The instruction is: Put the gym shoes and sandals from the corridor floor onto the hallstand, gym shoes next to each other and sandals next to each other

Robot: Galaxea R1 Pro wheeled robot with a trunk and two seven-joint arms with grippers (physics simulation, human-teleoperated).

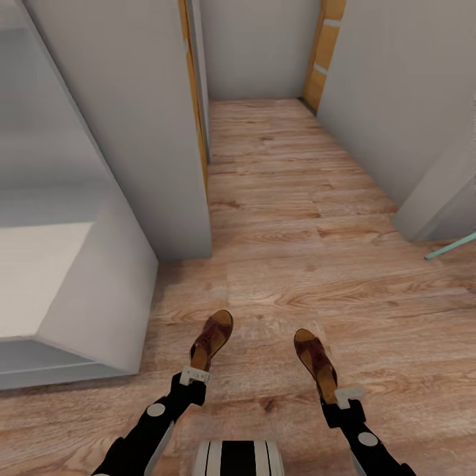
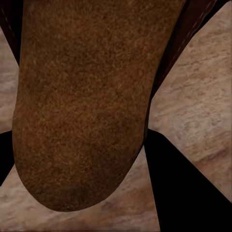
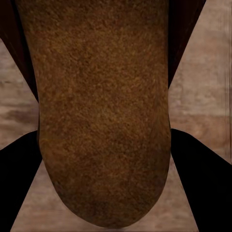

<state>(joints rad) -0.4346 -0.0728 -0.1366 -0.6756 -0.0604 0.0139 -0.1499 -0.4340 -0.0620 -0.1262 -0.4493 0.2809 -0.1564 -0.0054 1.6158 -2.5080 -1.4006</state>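
Each gripper holds one dark brown sandal by the heel, above the wood-plank corridor floor (image 1: pixel 284 198). My left gripper (image 1: pixel 195 377) is shut on the left sandal (image 1: pixel 213 337), whose toe points ahead. My right gripper (image 1: pixel 348 395) is shut on the right sandal (image 1: pixel 315 356). Up close, the left sandal's tan insole (image 2: pixel 82 106) lies between black fingers (image 2: pixel 188 193), and the right sandal's insole (image 3: pixel 104 111) lies between black fingers (image 3: pixel 203 183). A pale grey unit (image 1: pixel 99 291) at my left looks like the hallstand, seen from its end. The gym shoes are out of view.
The corridor runs straight ahead between grey walls (image 1: pixel 139 119) with orange-framed doorways (image 1: pixel 324 59) to a plain end wall. A thin teal bar (image 1: pixel 451 246) juts in at the right by a grey corner. My base (image 1: pixel 238 458) is at the bottom edge.
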